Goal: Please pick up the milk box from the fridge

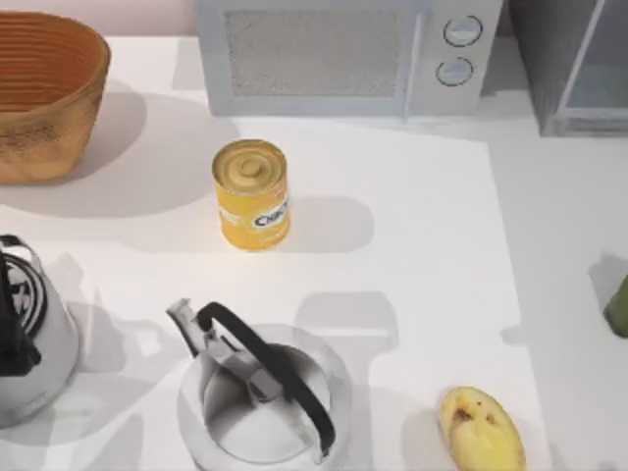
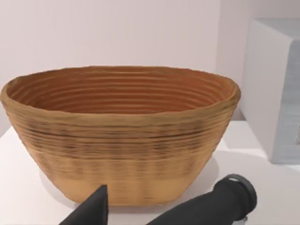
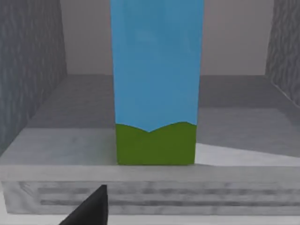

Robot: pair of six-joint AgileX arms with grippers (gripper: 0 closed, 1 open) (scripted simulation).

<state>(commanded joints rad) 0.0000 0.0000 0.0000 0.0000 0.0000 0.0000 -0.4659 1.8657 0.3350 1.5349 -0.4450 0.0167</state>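
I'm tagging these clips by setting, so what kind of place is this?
Probably a simulated kitchen counter: a microwave and a fridge at the back, a kettle in front, and a milk box on the fridge shelf.

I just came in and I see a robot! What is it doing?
It's getting milk. The right gripper faces the milk box, which stands upright on the fridge shelf, not yet touched. The left gripper waits idle near the basket at the table's left. A yellow can, kettle and microwave sit on the table.
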